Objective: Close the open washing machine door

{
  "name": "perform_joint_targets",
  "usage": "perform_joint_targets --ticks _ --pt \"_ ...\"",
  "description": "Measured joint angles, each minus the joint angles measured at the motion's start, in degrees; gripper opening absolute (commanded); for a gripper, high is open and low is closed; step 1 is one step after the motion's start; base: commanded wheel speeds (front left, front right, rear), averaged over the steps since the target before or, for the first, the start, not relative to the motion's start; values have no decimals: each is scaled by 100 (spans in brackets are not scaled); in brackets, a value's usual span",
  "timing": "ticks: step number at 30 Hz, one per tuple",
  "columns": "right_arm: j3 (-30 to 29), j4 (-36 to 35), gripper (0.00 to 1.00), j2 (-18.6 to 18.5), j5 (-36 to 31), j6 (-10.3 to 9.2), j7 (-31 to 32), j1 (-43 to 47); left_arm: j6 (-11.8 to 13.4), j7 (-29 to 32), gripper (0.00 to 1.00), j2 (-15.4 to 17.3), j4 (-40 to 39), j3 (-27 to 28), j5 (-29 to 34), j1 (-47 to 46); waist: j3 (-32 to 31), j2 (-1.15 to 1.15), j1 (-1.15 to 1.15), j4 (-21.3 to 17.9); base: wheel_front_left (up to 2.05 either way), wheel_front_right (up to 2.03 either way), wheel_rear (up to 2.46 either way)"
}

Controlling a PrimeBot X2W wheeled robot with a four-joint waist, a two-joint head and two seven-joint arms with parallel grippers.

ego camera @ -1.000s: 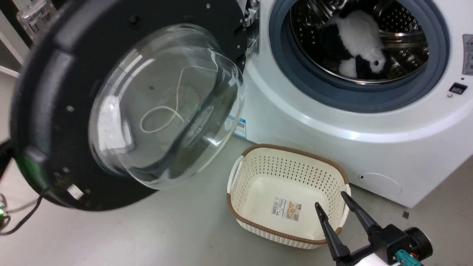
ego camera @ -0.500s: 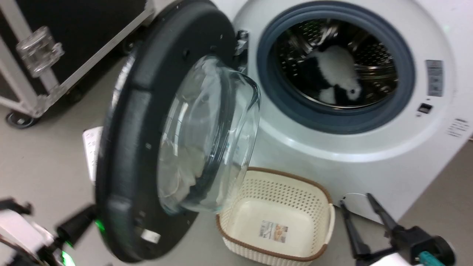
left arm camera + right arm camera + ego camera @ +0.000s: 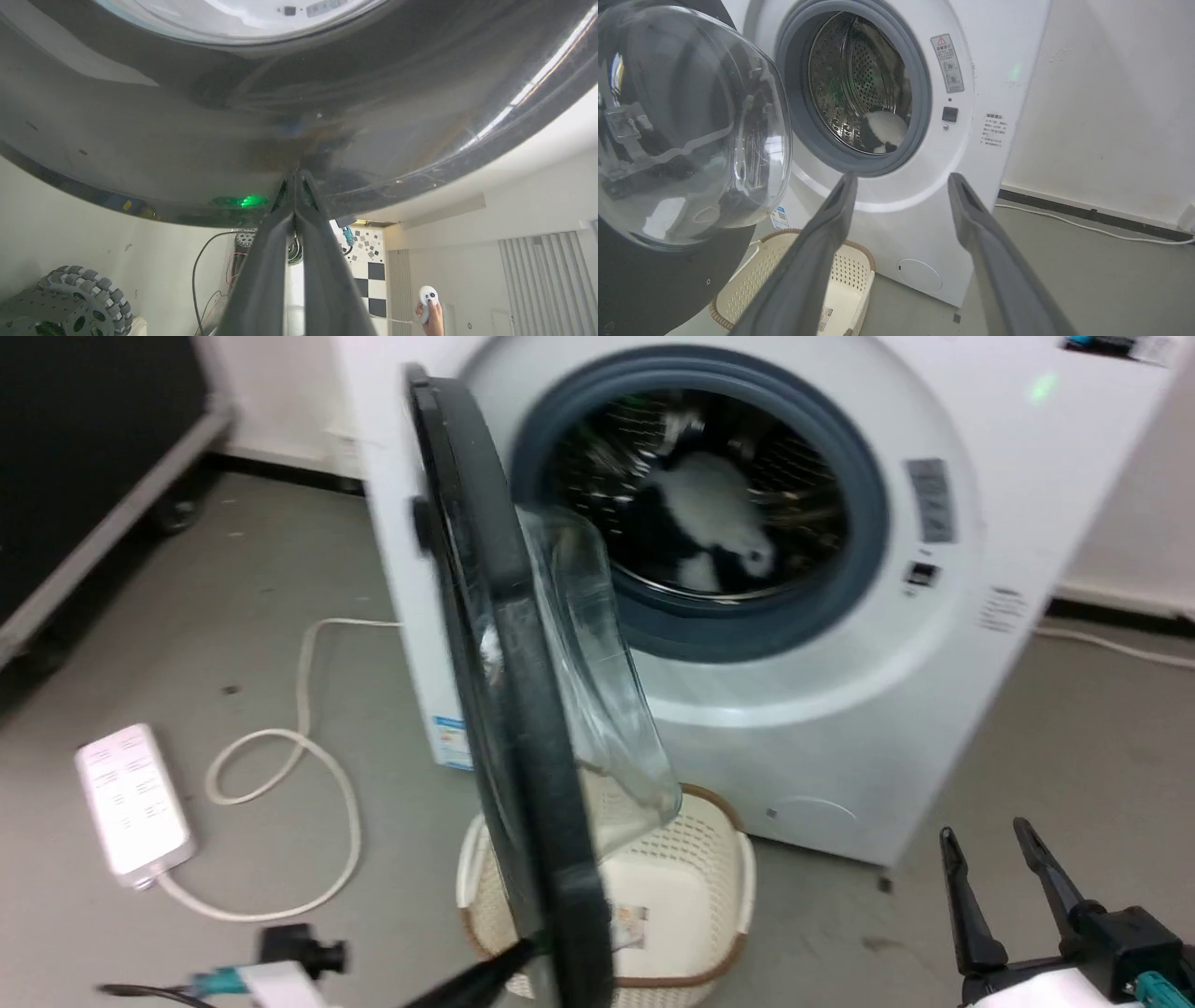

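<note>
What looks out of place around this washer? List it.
A black-and-white plush toy lies in the washing machine drum. A cream laundry basket stands under the half-open washing machine door, possibly close to its swing.

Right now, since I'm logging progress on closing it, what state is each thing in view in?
Round black-framed glass-bowl washing machine door: open, standing out from the machine front.
White front-loading washing machine: drum mouth uncovered, black-and-white plush toy inside.
Cream perforated laundry basket: upright on floor, no laundry visible.
Left end effector: shut, tips at door's outer face.
Right end effector: open, holding nothing.
</note>
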Motion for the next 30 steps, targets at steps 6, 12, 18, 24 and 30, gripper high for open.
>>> perform_joint_targets --ticks 6,12,18,24,30 --pt "87 -36 100 7 -88 0 0 -103 -454 -1263 0 5 505 -1087 -592 -256 324 0 1 -839 0 0 0" --pt "98 -68 100 10 -83 0 0 -232 -879 -2443 0 -5 1177 -1550 -780 -1212 706 0 1 -1563 0 0 0" --pt "132 -73 100 9 12 0 0 -322 -1118 -3331 0 -12 1779 -1976 -1160 -2332 1080 0 1 -2283 0 0 0" --pt "237 -24 100 9 152 0 0 -327 -1300 -4213 0 -26 2731 -2163 -1592 -3245 1356 0 2 -2778 0 0 0" --pt "337 3 100 9 223 0 0 -326 -1391 -4553 0 -24 3206 -2265 -1513 -3528 1315 0 1 -2761 0 0 0"
